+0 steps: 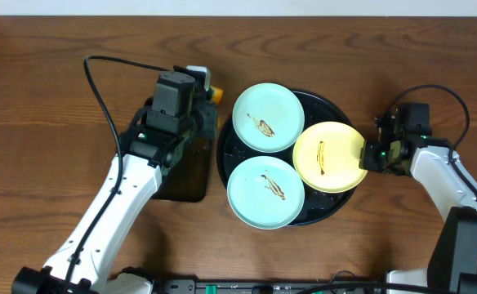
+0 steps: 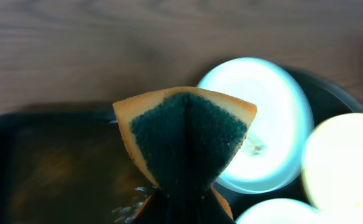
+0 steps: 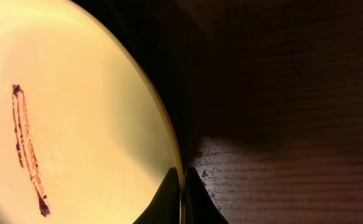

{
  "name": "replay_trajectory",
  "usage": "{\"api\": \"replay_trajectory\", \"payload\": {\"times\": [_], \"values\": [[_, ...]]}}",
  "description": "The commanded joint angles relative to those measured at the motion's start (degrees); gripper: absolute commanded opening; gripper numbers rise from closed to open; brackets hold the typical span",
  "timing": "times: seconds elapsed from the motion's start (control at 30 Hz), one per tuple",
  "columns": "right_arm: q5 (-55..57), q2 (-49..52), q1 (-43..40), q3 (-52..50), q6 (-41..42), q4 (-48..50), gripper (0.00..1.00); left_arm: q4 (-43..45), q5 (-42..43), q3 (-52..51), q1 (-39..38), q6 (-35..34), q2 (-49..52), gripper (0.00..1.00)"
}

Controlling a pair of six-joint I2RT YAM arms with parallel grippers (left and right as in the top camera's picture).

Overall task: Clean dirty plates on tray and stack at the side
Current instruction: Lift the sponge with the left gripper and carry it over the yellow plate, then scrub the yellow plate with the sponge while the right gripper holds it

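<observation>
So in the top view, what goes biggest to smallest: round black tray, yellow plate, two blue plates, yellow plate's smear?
1. round black tray
2. yellow plate, upper blue plate and lower blue plate look alike
3. smear, smallest

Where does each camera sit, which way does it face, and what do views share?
Overhead: fixed above the table, facing down at the round tray; left arm and right arm show.
Left wrist: on the left arm, looking down past the left fingers, shut on a folded sponge, toward a mint-blue plate.
Right wrist: on the right arm, looking past the right fingers, shut on the rim of the yellow plate.
Shared: overhead and right wrist both show the yellow plate.
</observation>
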Motion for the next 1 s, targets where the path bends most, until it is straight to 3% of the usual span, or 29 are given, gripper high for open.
{"api": "replay_trajectory", "payload": {"times": [0.0, 0.17, 0.37, 0.63, 0.97], "values": [[1.25, 0.7, -0.44, 0.02, -0.22, -0.59, 0.01, 4.48, 13.29, 0.33, -0.31, -6.67, 0.13, 0.07], [1.25, 0.7, -0.44, 0.02, -0.22, -0.81, 0.01, 11.63, 15.8, 0.33, -4.76, -14.34, 2.84, 0.08], [1.27, 0.7, -0.44, 0.02, -0.22, -1.62, 0.01, 7.17, 14.97, 3.21, -11.69, -14.21, 9.53, 0.07], [1.25, 0.7, -0.44, 0.02, -0.22, -2.19, 0.01, -2.93, 13.05, 17.11, -17.44, -11.19, 20.06, 0.07], [1.25, 0.7, -0.44, 0.02, -0.2, -3.19, 0.01, 6.03, 13.2, 19.08, -26.75, -11.23, 30.21, 0.07]]}}
